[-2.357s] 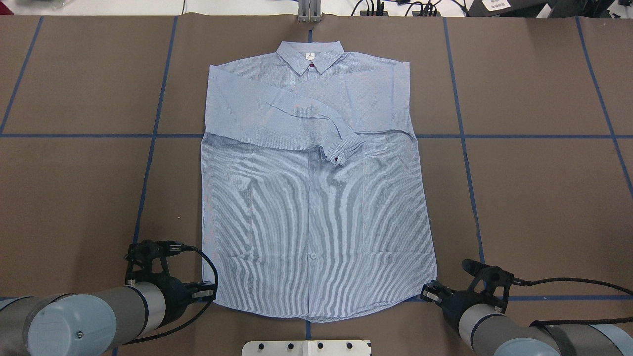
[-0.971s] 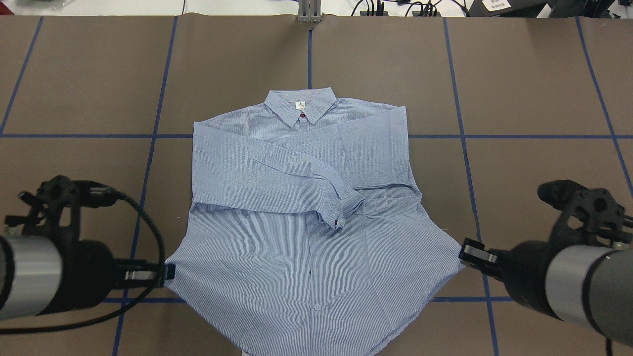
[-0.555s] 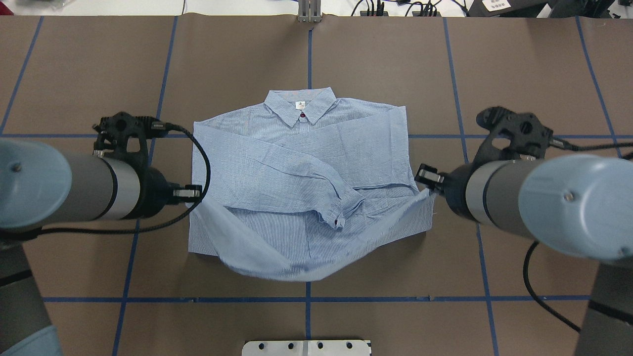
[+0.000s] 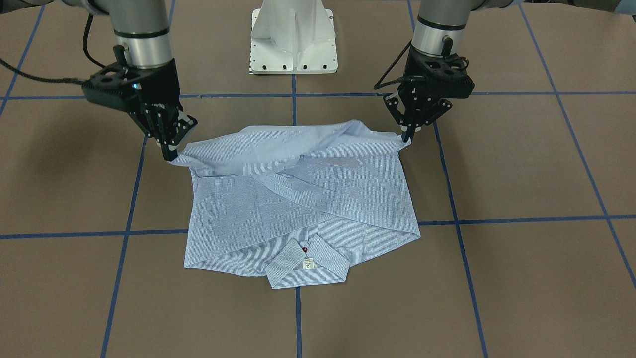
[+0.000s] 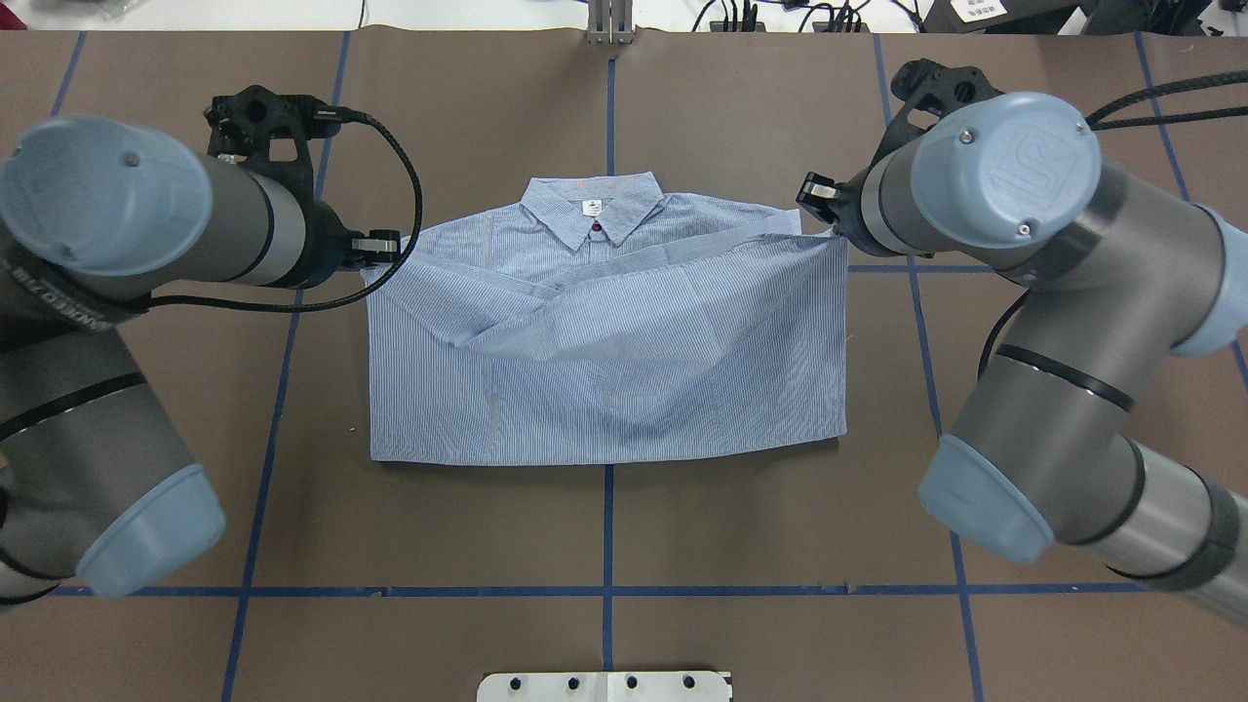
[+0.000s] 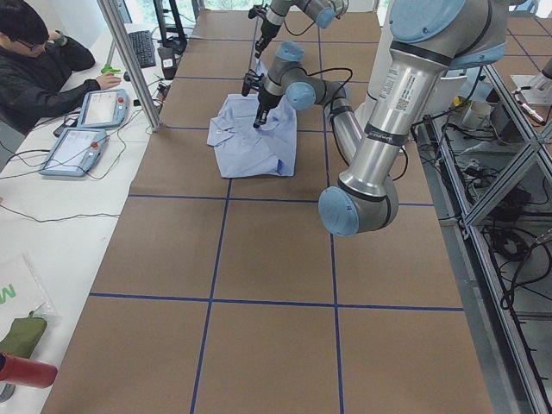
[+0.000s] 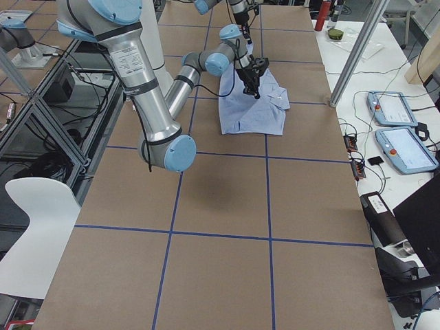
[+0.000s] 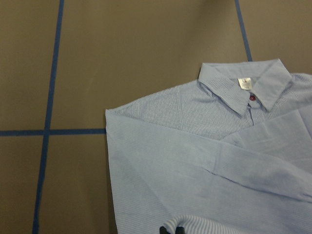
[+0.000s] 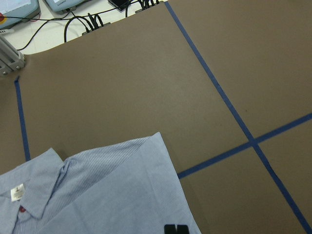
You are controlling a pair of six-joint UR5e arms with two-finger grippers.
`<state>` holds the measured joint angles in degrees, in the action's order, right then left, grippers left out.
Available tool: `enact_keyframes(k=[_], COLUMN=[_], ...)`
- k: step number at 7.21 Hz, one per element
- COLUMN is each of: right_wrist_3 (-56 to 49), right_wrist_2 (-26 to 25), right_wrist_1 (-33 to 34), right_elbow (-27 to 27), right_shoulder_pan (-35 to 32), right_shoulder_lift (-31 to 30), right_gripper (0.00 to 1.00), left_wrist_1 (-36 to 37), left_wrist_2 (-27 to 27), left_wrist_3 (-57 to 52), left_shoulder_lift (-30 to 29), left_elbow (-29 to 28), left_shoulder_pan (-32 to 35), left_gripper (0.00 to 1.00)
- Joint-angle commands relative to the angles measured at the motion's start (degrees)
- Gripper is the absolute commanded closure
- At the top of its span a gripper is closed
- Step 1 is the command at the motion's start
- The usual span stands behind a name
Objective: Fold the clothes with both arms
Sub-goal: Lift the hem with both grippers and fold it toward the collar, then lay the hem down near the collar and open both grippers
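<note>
The light blue striped shirt [image 5: 604, 370] lies on the brown table, collar [image 5: 592, 210] at the far side. Its lower half is held up, not yet laid over the sleeves and chest, with the fold at the near edge. My left gripper [image 5: 375, 255] is shut on the left hem corner beside the left shoulder. My right gripper [image 5: 817, 200] is shut on the right hem corner beside the right shoulder. In the front view the left gripper [image 4: 408, 135] and the right gripper [image 4: 170, 151] hold the hem off the shirt [image 4: 298, 199]. Each wrist view shows fingertips pinching striped cloth.
The white pedestal base [image 4: 294, 35] stands at the robot's edge of the table. Blue tape lines [image 5: 292, 351] cross the brown cover. A metal post [image 5: 609, 24] stands at the far edge. An operator [image 6: 34, 60] sits by tablets beyond the table.
Both grippers have carried the hem away from the robot, from mid-shirt up to the shoulders. The lower half is now held up above the sleeves. Both arms reach further over the table.
</note>
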<state>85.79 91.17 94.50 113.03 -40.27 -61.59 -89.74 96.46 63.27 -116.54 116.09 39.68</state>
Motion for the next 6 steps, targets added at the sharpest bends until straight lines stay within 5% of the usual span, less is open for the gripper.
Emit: enact_keyframes(k=[1, 6], right_wrist_3=[-2.1, -5.1], right_wrist_2=[0.1, 0.2], right_wrist_1=[-9.9, -27.0], right_elbow=[-14.5, -29.4], right_shoulder_pan=[-2.6, -4.0], right_shoulder_lift=[5.4, 6.5], right_gripper=[1.0, 1.0], left_wrist_1=[-10.1, -28.9], left_wrist_2=[-0.7, -0.3], left_wrist_3=[-2.8, -10.6], left_shoulder_lift=[-2.6, -6.3], left_elbow=[-12.2, -31.4], left_shoulder_pan=[3.4, 5.7], left_gripper=[1.0, 1.0])
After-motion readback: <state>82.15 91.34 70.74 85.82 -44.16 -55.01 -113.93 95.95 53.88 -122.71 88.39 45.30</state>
